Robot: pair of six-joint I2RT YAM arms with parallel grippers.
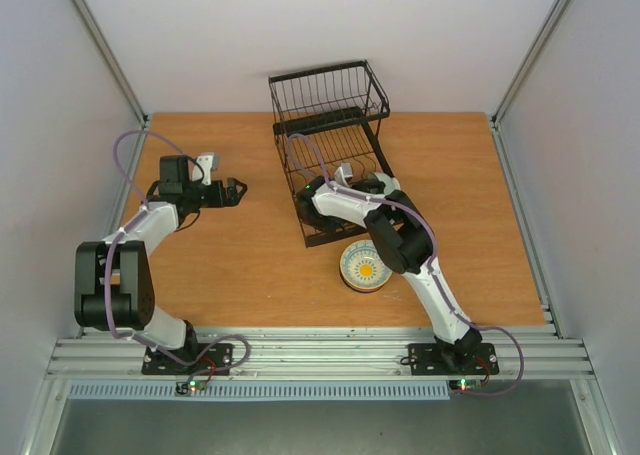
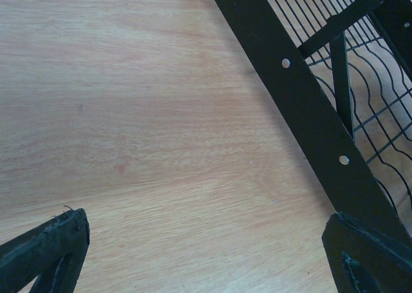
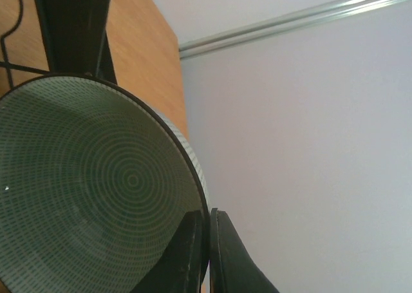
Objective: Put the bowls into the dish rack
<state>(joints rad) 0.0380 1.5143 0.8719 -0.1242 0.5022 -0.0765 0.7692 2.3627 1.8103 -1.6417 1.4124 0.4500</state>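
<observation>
My right pincer [image 3: 208,245] pinches the green bowl [image 3: 109,190] by its rim; I should lower it on edge, slowly, between two dividers of the dish rack [image 2: 302,93].

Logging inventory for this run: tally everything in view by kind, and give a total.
Bowls: 2, yellow-centred bowl on table, green bowl in right tool
Rack: 1
Arms: 2, left arm, right arm
Total: 5
</observation>
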